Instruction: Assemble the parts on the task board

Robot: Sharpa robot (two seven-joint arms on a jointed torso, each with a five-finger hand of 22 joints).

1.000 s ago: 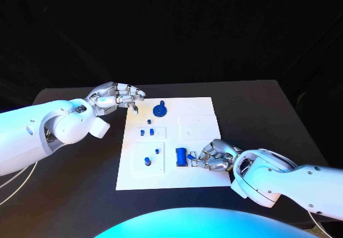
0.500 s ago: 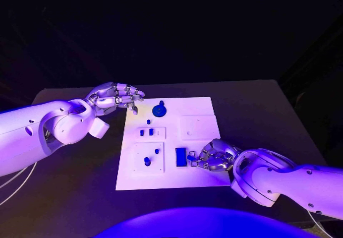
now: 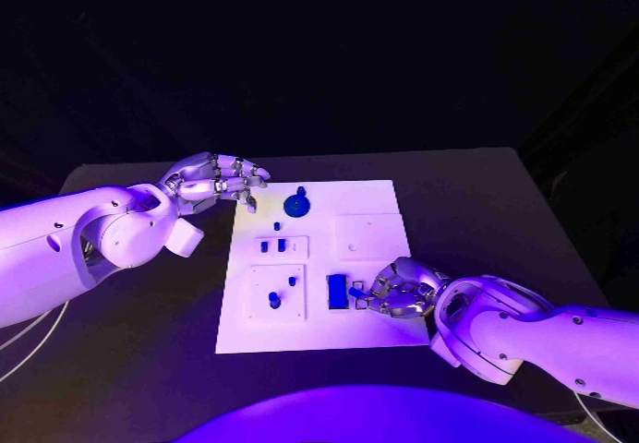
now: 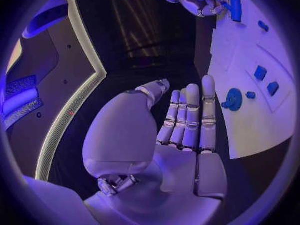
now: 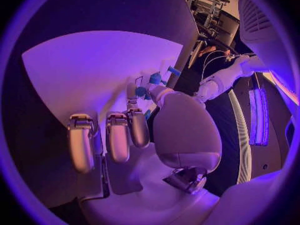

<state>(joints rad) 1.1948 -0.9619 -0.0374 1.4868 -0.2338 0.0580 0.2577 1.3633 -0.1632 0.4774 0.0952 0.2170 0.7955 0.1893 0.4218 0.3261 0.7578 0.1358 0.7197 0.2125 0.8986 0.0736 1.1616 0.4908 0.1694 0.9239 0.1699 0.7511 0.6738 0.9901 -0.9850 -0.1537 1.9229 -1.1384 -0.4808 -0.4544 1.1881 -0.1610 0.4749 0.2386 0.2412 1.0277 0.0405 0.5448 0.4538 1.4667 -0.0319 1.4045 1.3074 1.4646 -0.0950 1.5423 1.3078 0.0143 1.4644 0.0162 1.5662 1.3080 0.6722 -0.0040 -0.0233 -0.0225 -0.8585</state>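
Task board: the white rectangular plate (image 3: 373, 198) lies flat in the middle of the black table (image 3: 493, 203), between the two arms; it carries raised square panels and the small blue plastic parts.
Blue block: a blue upright rectangular part (image 3: 338, 292) stands on the near half of the board, just left of the right hand; in the left wrist view it appears beside that hand's fingertips (image 4: 235, 9).
Round part: a blue disc with a short stem (image 3: 298, 204) sits at the far left of the board, near the left hand; the left wrist view shows it just beyond the fingers (image 4: 233, 99).
Small parts: two little blue pegs (image 3: 273, 245) stand in the middle-left panel, and two blue pegs (image 3: 274, 299) in the near-left panel.
Right hand: the silver hand (image 3: 397, 289) is raised over the board, fingers curled toward the blue block; whether it pinches the block or a smaller piece cannot be told.
Left hand: the silver hand (image 3: 217, 180) hovers at the board's far left corner, fingers extended together, holding nothing (image 4: 187, 120).
Handling, judged: the parts look rigid, light and smooth, so likely to slip or tip; the block is best taken across its two long flat faces, the disc by its stem.
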